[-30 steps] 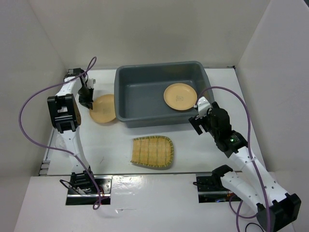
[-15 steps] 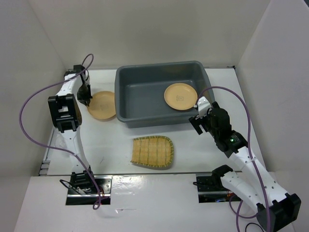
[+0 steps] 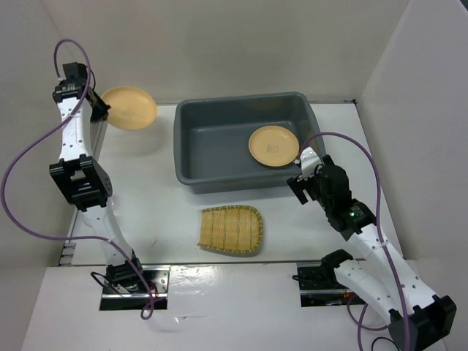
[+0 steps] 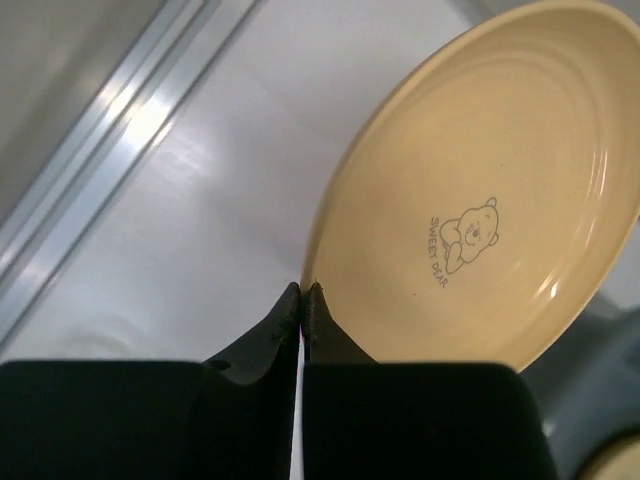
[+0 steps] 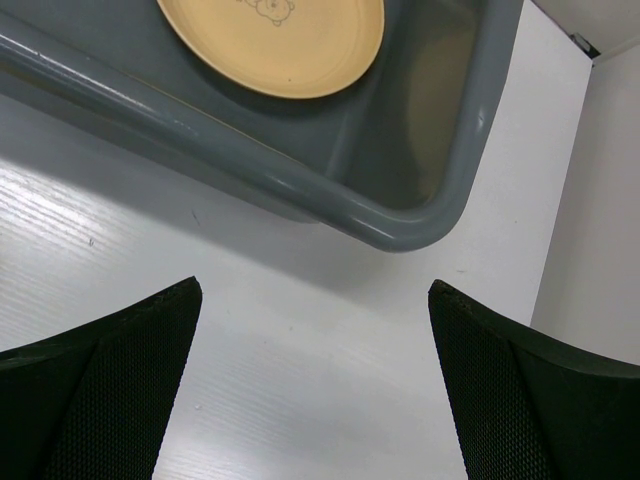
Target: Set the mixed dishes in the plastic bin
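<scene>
My left gripper is shut on the rim of a tan-orange plate and holds it high above the table's far left, left of the slate-grey plastic bin. In the left wrist view the plate is tilted, with a bear print, and the gripper pinches its edge. A second plate lies inside the bin at its right end and also shows in the right wrist view. The woven bamboo tray lies on the table in front of the bin. My right gripper is open and empty beside the bin's near right corner. The glass cup is out of view.
White walls close in the table on the left, back and right. A metal rail runs along the table's left edge below the lifted plate.
My left gripper has lifted the plate off the table beside the bin and carried it up and towards the far left. The right arm has not moved.
</scene>
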`<state>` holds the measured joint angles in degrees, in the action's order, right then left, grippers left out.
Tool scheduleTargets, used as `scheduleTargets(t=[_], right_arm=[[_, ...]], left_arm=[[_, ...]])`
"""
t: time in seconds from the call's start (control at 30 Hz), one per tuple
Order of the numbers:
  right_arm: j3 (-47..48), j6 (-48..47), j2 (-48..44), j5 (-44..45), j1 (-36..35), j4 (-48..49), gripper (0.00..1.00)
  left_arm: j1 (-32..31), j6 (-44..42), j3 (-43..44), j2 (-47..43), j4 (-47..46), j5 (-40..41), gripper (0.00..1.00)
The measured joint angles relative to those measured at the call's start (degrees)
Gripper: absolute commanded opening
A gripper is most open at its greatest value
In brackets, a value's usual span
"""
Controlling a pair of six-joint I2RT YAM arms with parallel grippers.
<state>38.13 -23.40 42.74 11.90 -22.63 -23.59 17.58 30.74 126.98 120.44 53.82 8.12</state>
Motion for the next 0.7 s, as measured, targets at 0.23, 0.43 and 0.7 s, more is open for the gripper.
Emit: scheduleTargets(t=[0.23, 0.43, 0.7], right_arm=[[0.0, 0.02, -3.08, 1.16, 0.0, 0.2, 0.98], [-0.02, 1.05, -5.92, 5.01, 0.0, 0.92, 0.98], [-0.24, 1.95, -8.94, 8.79, 0.02, 2.4, 0.98]], left_arm=[[-5.11, 5.88, 12.74, 0.09, 3.32, -9.55, 0.0], [-12.22, 8.81, 41.46, 9.49, 11.72, -18.23, 0.0], [-32.83, 10.29, 49.99, 19.56, 15.47, -21.07, 0.0]])
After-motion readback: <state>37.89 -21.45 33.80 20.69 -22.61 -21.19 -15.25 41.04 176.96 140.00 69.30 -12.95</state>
